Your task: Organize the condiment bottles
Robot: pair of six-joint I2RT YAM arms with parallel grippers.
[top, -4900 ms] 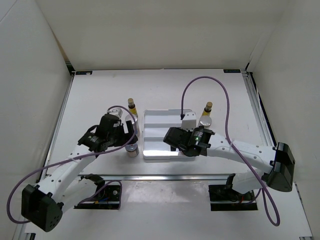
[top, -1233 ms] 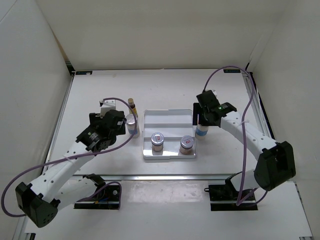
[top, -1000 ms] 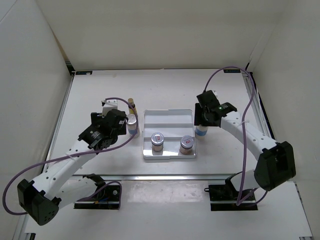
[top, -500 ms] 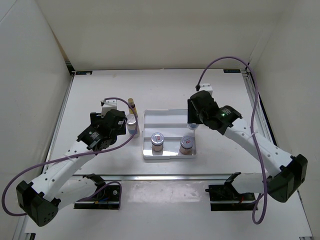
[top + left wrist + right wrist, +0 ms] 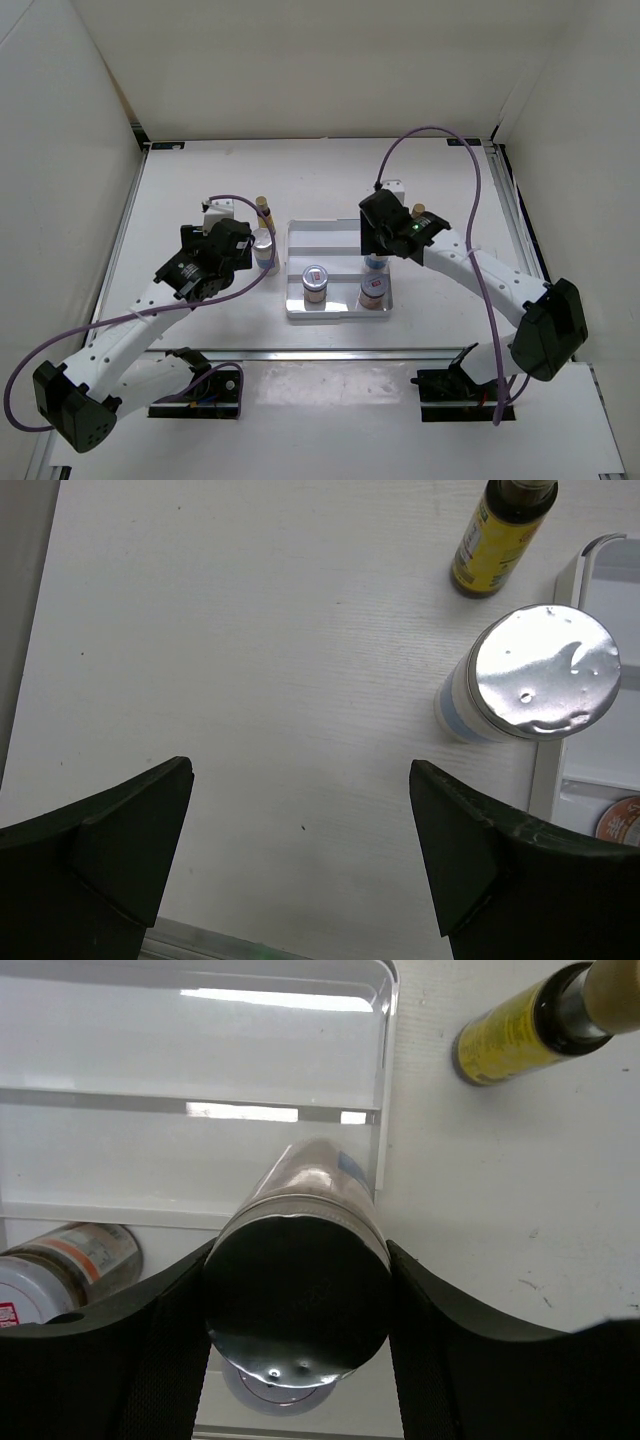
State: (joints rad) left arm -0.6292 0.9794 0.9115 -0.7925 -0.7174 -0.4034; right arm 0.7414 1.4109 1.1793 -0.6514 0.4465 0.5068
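- The right gripper is clamped on the held silver-lidded jar. The jar hangs over the side of the tray that faces the tabletop's right edge. Whether it touches the tray, I cannot tell.
- The left gripper stands wide apart and holds nothing. The standing silver-lidded jar is on the tabletop just beside the tray's left rim.
- Two short pale-lidded jars sit in the tray's near row.
- One yellow bottle stands just beyond the standing jar, toward the far edge. The other yellow bottle is on the tabletop beside the tray's right rim.
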